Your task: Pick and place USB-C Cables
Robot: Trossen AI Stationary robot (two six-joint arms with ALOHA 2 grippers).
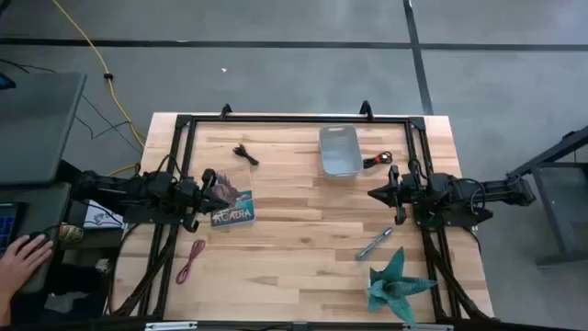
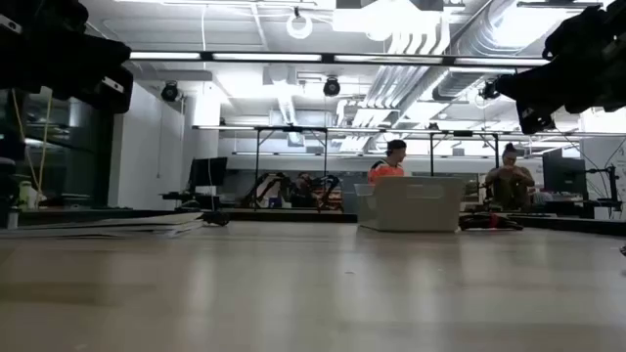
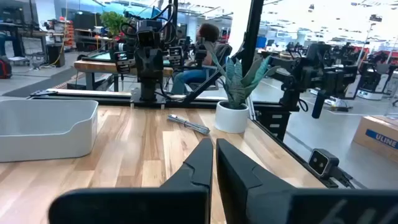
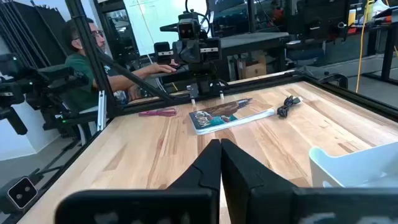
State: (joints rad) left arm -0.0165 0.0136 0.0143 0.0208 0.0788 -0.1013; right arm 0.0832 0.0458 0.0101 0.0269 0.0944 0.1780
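Three small coiled cables lie on the wooden table, none touched. The black cable (image 1: 245, 154) (image 4: 287, 105) lies near the far edge, left of the bin. The red-and-black cable (image 1: 377, 161) lies just right of the bin. The maroon-pink cable (image 1: 190, 261) (image 4: 158, 112) lies near the near-left corner. My left gripper (image 1: 224, 192) (image 3: 214, 148) hovers shut at the table's left, over the book. My right gripper (image 1: 372, 194) (image 4: 220, 145) hovers shut at the table's right, below the bin.
A grey open bin (image 1: 340, 151) (image 3: 43, 127) stands at the far middle. A book (image 1: 231, 211) (image 4: 230, 114) lies under the left gripper. A silver pen-like tool (image 1: 374, 244) and a potted teal plant (image 1: 395, 280) sit near right. A person's hand (image 1: 23, 257) is off the table's left.
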